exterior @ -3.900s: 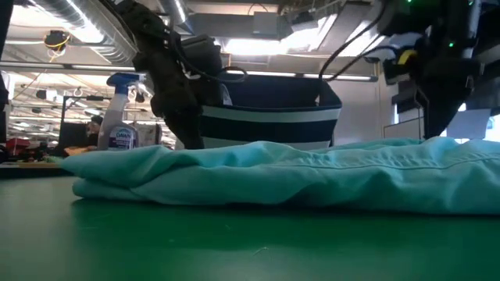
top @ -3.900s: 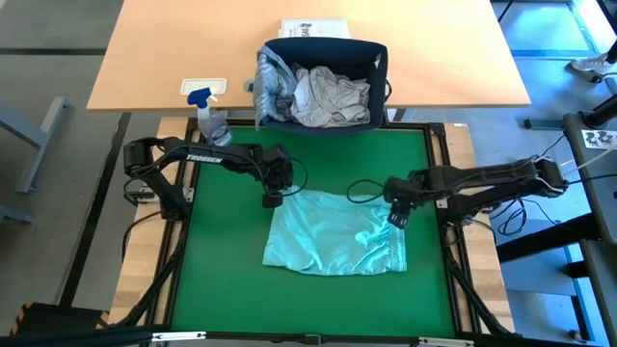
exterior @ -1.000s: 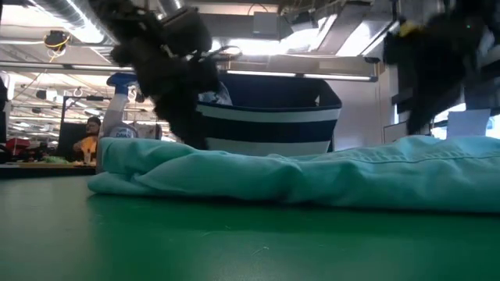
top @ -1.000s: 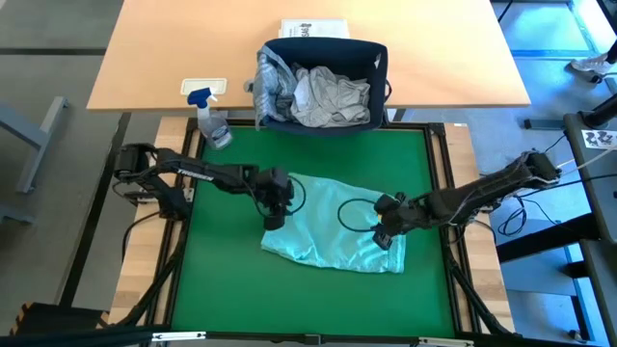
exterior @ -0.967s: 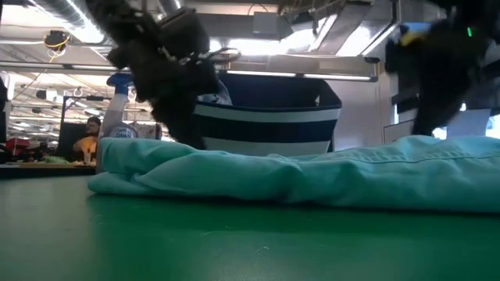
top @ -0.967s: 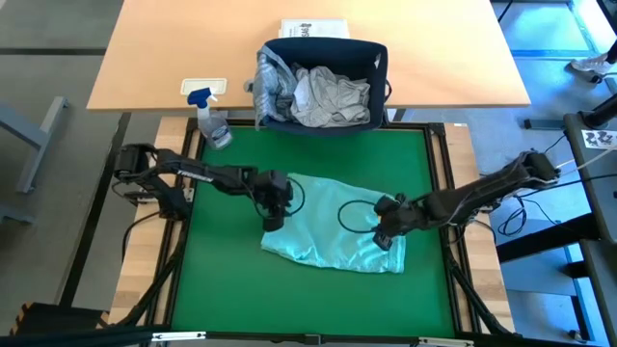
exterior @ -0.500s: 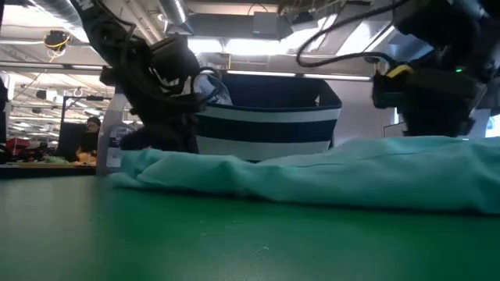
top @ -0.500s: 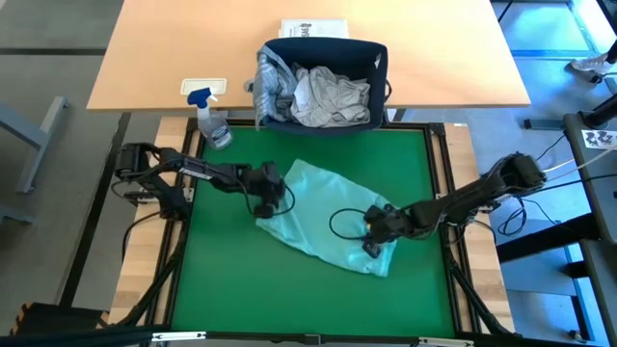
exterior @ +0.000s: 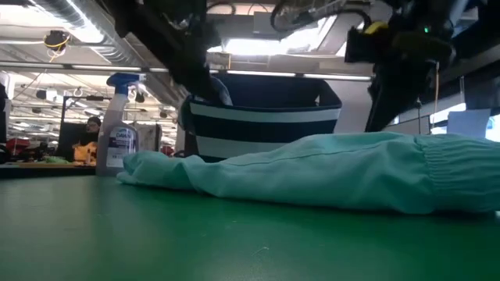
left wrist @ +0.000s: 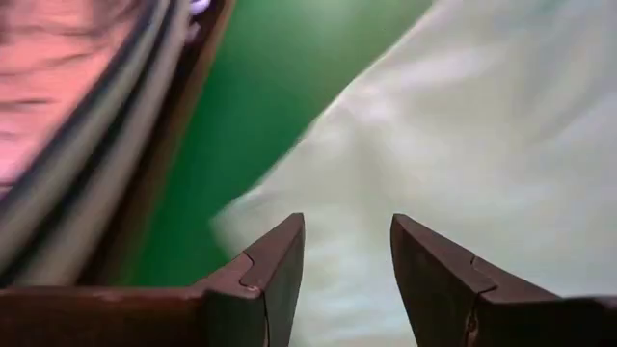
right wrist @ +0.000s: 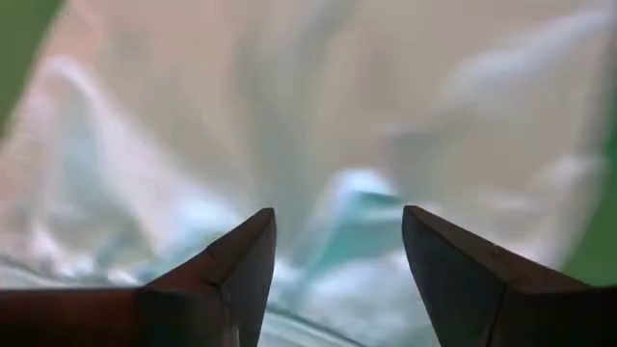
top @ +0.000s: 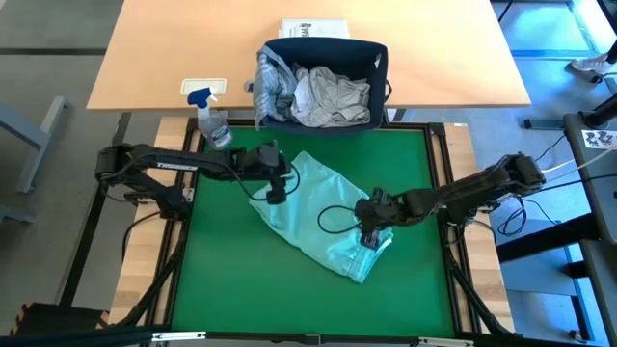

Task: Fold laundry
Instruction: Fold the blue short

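Both arms reach inward, left pincer (top: 275,196) and right pincer (top: 367,238) spread apart over the mint-teal garment (top: 323,217).

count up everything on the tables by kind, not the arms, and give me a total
Garments: 3 (mint-teal garment on the mat, grey garment and striped shirt in the basket)
Baskets: 1
Spray bottles: 1
Papers: 1
White plates: 1
Total: 7
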